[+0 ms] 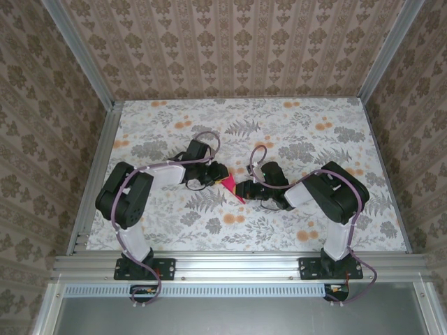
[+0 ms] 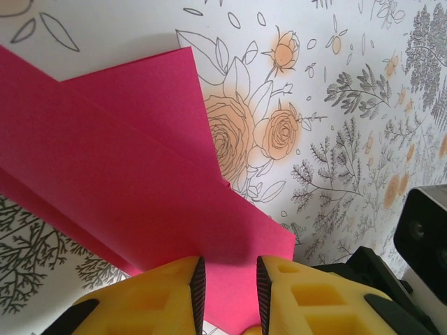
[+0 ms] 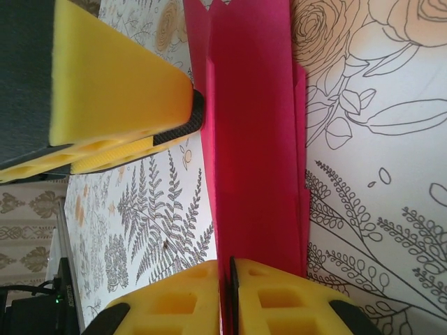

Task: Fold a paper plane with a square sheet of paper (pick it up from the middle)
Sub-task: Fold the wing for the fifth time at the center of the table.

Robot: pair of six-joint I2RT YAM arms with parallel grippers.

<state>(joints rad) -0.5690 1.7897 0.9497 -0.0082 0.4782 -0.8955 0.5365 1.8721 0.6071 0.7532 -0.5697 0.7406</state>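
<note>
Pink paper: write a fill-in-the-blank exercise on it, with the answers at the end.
1. Seen from above, the pink paper sits ____ the left tool and the right tool.
2. The tool pinched shut on the paper is the ____ one.
3. The paper is not a single flat sheet: it is ____ into overlapping layers.
4. The flowers printed on the tablecloth under it are coloured ____.
Missing words: between; right; folded; orange.

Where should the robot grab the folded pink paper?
Probably by its thin edge, coming in edge-on, as the right pincer does on the folded pink paper. The layers lie flat together there, so they slip into a narrow gap; the wide flat face gives nothing to pinch.
</note>
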